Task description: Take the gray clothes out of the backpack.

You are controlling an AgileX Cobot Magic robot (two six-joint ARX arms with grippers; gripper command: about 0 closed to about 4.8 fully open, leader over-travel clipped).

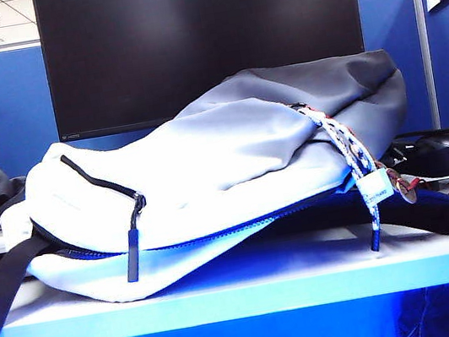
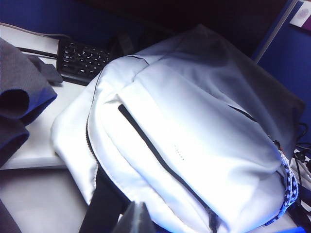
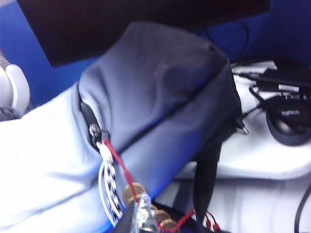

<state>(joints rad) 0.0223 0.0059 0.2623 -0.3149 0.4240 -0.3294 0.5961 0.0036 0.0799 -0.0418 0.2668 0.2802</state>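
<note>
Both pincers closed, empty: left gripper (image 2: 137, 219) and right gripper (image 3: 138, 218) above pale gray-white nylon backpack (image 1: 209, 179).
Dark charcoal ribbed gray clothes (image 2: 22, 99) probably beside it: soft, light, limp; pinch a fold.

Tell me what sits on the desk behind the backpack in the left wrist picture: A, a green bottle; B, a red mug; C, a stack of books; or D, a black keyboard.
D: a black keyboard lies on the desk just past the top edge of the pale backpack, its rows of keys plain to see; neither claw is touching anything there.
</note>
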